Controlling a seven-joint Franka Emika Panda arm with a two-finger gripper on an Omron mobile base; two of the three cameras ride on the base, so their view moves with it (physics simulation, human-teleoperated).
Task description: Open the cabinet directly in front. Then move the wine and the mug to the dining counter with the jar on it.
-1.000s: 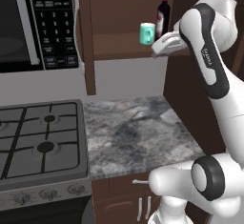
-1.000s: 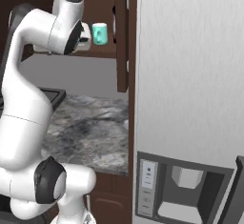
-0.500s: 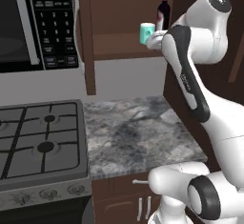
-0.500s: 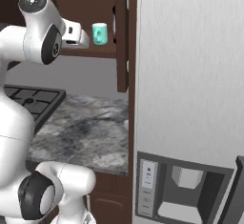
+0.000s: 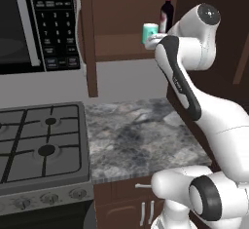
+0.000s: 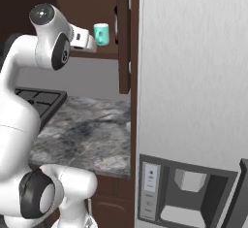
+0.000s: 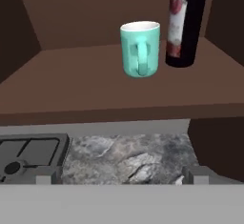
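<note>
Two things stand ahead of your wide-open, empty pincer (image 7: 116, 179) on the brown cabinet shelf (image 7: 71, 82): the small teal mug (image 7: 139, 49), handle toward you, nearest, the slim dark wine bottle (image 7: 183, 23) upright beside it.

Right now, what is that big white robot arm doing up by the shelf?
The arm is reaching up toward the open cabinet. A teal mug and a wine bottle stand on its shelf, side by side and untouched. The tool is open, holds nothing, and points at the mug from in front of the shelf edge. Below are a stone counter and a stove.
</note>
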